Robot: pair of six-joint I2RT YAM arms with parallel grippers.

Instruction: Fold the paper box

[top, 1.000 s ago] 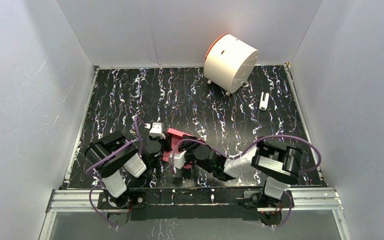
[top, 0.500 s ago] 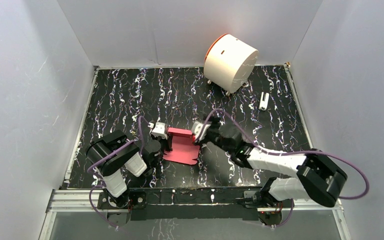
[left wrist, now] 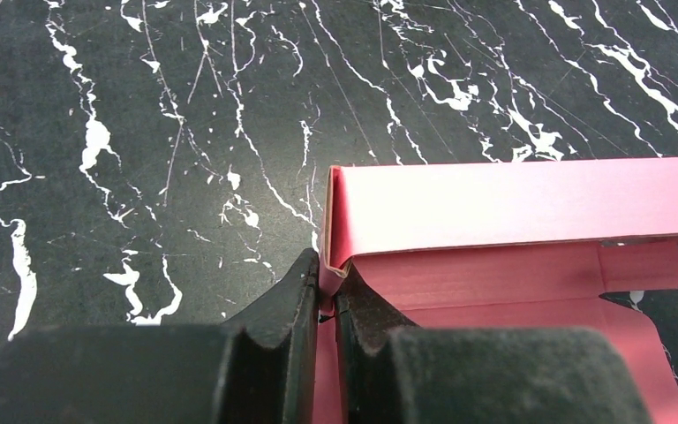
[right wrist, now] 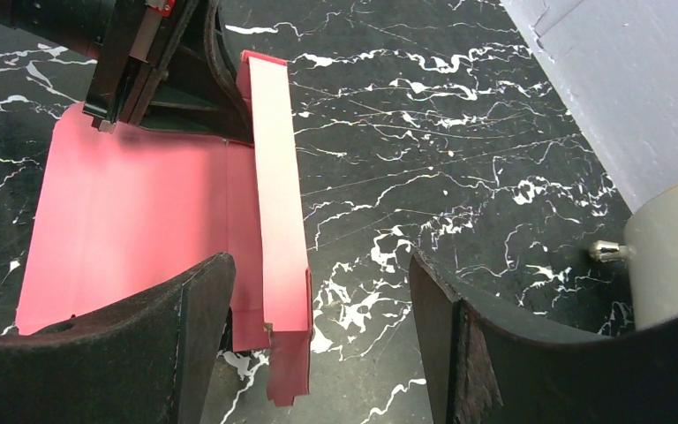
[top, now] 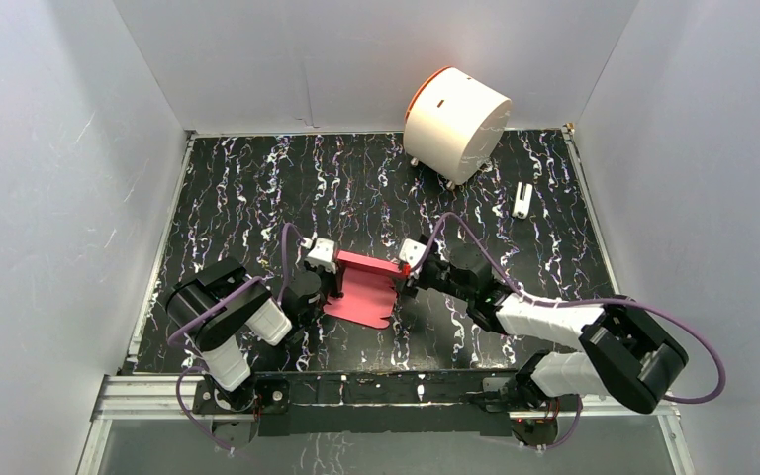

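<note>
The paper box [top: 361, 290] is a pink-red cardboard sheet lying on the black marbled table, its far edge folded up into a narrow wall. My left gripper [top: 332, 282] is shut on the sheet's left end, pinching the cardboard at the fold's corner [left wrist: 328, 281]. My right gripper [top: 405, 271] is open at the right end of the folded wall. In the right wrist view the wall strip [right wrist: 280, 221] and a small end tab stand between its spread fingers [right wrist: 199, 327], nearer the left finger. The left gripper [right wrist: 154, 62] also shows there at the far end.
A large white cylinder with an orange rim [top: 455, 123] lies at the back right; its edge shows in the right wrist view [right wrist: 671, 247]. A small white part [top: 522, 200] lies near the right edge. White walls enclose the table on three sides.
My right arm swung from over the sheet's near side out to its right end and opened there. The far wall strip now stands folded up. My left gripper kept its hold.
</note>
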